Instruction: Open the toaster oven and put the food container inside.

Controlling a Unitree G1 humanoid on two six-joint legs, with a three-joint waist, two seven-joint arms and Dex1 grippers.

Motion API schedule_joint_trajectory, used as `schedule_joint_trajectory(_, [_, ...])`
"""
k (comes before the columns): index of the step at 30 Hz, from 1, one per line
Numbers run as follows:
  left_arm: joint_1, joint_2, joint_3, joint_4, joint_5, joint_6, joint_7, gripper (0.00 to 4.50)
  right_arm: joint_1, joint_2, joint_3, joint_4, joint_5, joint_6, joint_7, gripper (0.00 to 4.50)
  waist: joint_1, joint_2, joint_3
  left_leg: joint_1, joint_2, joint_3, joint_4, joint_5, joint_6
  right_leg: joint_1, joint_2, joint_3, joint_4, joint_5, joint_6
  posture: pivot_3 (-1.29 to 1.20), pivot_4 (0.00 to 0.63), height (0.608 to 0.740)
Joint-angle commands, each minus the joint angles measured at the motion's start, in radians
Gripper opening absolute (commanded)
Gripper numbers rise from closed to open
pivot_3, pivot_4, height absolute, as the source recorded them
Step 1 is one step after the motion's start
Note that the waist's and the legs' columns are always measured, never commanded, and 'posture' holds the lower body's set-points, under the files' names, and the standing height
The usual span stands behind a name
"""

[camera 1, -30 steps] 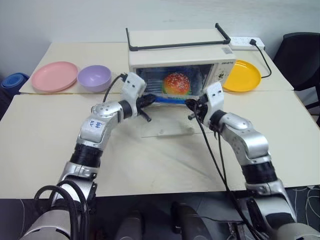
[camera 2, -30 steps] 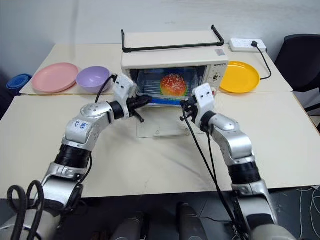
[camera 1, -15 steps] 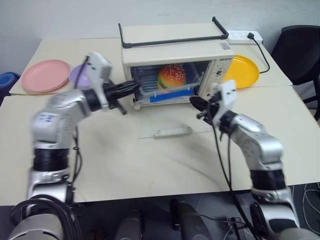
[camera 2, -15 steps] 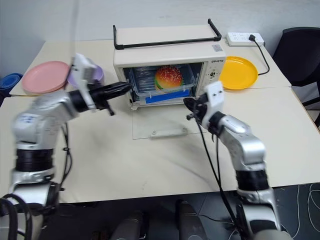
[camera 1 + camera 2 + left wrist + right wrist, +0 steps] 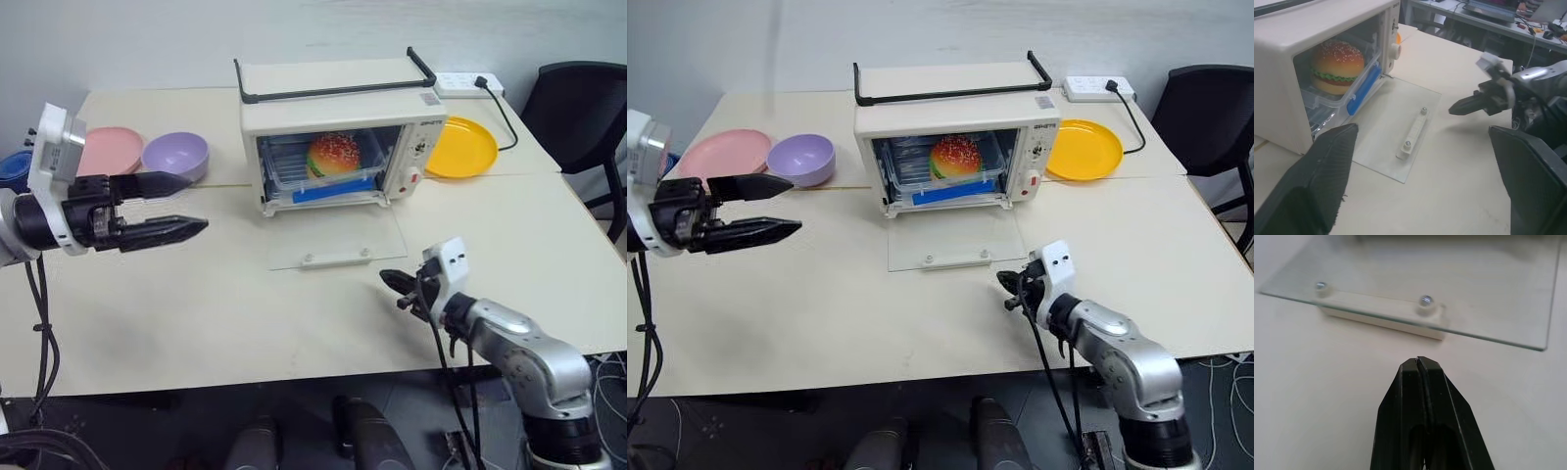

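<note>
Left gripper (image 5: 186,204) hovering off to the left over the desk (image 5: 196,304), black fingers spread wide, empty; clear rectangular plastic food container (image 5: 328,166) already inside the cream-white boxy toaster oven (image 5: 338,122), glass door (image 5: 338,238) lying flat; best kept clear of that door; right gripper (image 5: 390,279) pinched shut, empty, just short of the door's edge; container's back end hidden in the cavity.

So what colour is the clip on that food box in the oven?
Blue clip on the clear box; left wrist view shows it best.
</note>
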Motion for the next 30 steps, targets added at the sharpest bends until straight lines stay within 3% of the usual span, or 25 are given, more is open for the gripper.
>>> schedule_joint_trajectory(1, [0.017,0.028,0.028,-0.048,0.006,-0.050,-0.007,4.45,-0.073,0.032,0.003,0.129,-0.071,-0.092,-0.026,0.00,0.000,0.000,0.000,0.000,0.000,0.000,0.000,0.000,0.000,0.000,0.000,0.000,0.001,0.002,0.003,0.00,0.150,0.740])
schedule_joint_trajectory(7, [0.039,0.039,0.039,-0.054,0.006,-0.076,0.005,4.45,-0.146,0.048,0.020,0.156,-0.058,-0.139,0.064,0.00,0.000,0.000,0.000,-0.001,0.001,-0.001,-0.001,-0.003,0.000,-0.001,-0.002,0.000,0.001,0.002,0.004,0.00,0.150,0.740])
schedule_joint_trajectory(13, [0.065,0.035,0.041,-0.046,0.020,-0.108,0.018,4.45,-0.264,0.074,-0.076,0.102,0.036,-0.095,0.037,0.00,-0.005,0.000,0.000,0.000,0.002,-0.001,-0.001,-0.003,0.000,-0.002,-0.002,0.001,0.002,0.002,0.004,0.00,0.150,0.740])
schedule_joint_trajectory(16, [0.081,0.024,0.038,-0.038,0.033,-0.133,0.033,4.45,-0.370,0.012,-0.131,0.081,0.088,-0.031,0.050,0.00,-0.004,0.001,0.001,0.000,0.001,-0.001,0.000,-0.003,0.000,-0.002,-0.003,0.001,0.004,0.002,0.004,0.00,0.150,0.740])
schedule_joint_trajectory(19, [0.091,0.028,0.042,-0.028,0.035,-0.145,0.037,4.50,-0.360,-0.087,-0.162,0.049,0.155,0.033,0.137,0.61,0.002,0.001,0.000,0.000,0.002,-0.003,-0.001,-0.004,0.000,-0.002,-0.003,0.001,0.003,0.001,0.002,0.00,0.150,0.740])
schedule_joint_trajectory(21, [0.098,0.034,0.048,-0.022,0.034,-0.150,0.035,4.50,-0.342,-0.162,-0.187,0.027,0.197,0.061,0.202,1.25,0.005,0.001,0.000,-0.002,0.002,-0.007,-0.001,-0.004,-0.001,-0.001,-0.003,0.000,0.001,-0.001,0.001,0.00,0.150,0.740])
schedule_joint_trajectory(30, [0.137,0.079,0.105,0.004,0.035,-0.159,-0.008,4.50,-0.275,-0.506,-0.378,0.047,0.368,0.149,0.461,4.48,0.000,0.002,0.001,-0.009,0.001,-0.006,-0.001,-0.006,0.003,-0.005,-0.004,-0.001,-0.003,0.000,0.004,0.00,0.150,0.740])
